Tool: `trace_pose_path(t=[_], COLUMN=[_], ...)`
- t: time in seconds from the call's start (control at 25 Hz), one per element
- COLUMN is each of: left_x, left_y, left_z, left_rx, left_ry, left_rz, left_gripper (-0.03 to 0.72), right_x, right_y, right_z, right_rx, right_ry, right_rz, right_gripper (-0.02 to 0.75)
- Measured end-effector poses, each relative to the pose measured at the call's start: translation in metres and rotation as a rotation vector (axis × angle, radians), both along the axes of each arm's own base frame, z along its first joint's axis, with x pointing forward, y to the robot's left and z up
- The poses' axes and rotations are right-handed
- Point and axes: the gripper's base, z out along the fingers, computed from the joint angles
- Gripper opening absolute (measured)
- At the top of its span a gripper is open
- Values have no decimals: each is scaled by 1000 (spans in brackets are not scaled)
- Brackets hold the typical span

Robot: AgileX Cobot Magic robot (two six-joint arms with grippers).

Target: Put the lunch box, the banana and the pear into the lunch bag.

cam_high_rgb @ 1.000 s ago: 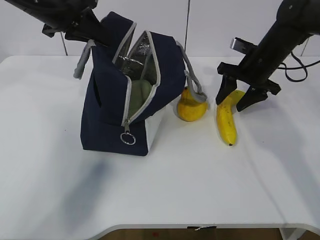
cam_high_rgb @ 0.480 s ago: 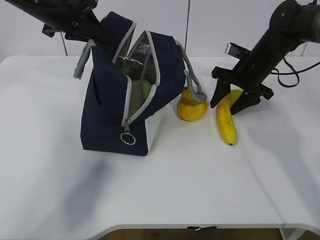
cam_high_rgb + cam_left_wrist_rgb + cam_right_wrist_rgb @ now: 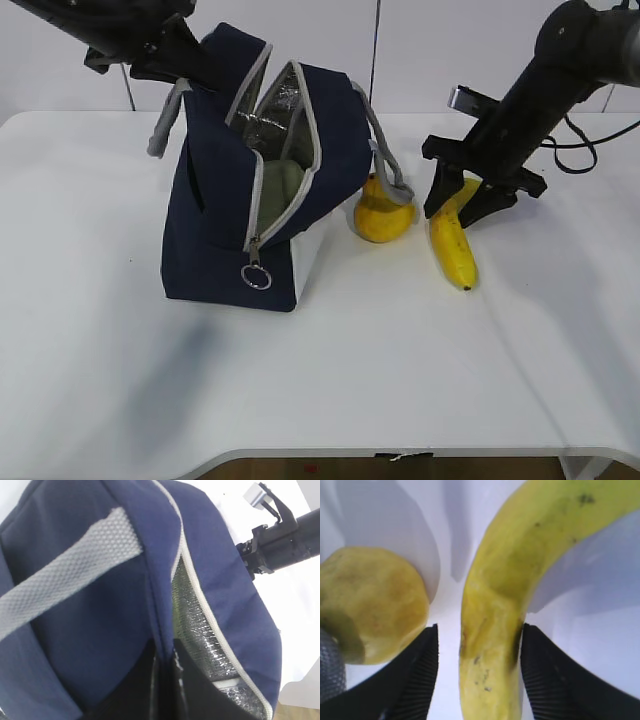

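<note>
The navy lunch bag [image 3: 215, 235] stands open at the left, its foil lining showing. The lunch box [image 3: 281, 186] sits inside it; only its pale green lid shows. My left gripper [image 3: 190, 62] is shut on the bag's top rim [image 3: 159, 605] and holds the opening apart; its fingers [image 3: 145, 690] pinch the fabric. The pear [image 3: 383, 213] lies beside the bag's right side. The banana [image 3: 452, 242] lies right of the pear. My right gripper [image 3: 462, 205] is open and straddles the banana's [image 3: 510, 580] upper part; the right finger touches it, the left finger [image 3: 415, 675] stands apart. The pear [image 3: 372, 605] is just left of it.
The white table [image 3: 400, 370] carries everything. The bag's grey strap handle [image 3: 388, 160] hangs over the pear and shows at the lower left of the right wrist view [image 3: 327, 672]. The table's front edge [image 3: 400, 450] is near the bottom.
My right gripper has shifted a little left and down around the banana's upper end, and the banana has turned slightly. The left gripper and the bag have not moved.
</note>
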Motion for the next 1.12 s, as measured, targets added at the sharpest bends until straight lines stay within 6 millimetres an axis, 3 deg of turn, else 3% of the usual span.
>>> trace_pose_path(t=[0.88, 1.12], left_x=[1, 1], left_y=[0, 0], left_z=[1, 1], left_rx=[-10, -13], left_ry=[-9, -8], left_rz=[10, 10], left_gripper=[-2, -2], right_x=[-1, -1], right_y=[8, 6], right_z=[-2, -2], right_rx=[-56, -69], right_ry=[-12, -14], right_rz=[36, 39], right_gripper=[419, 332])
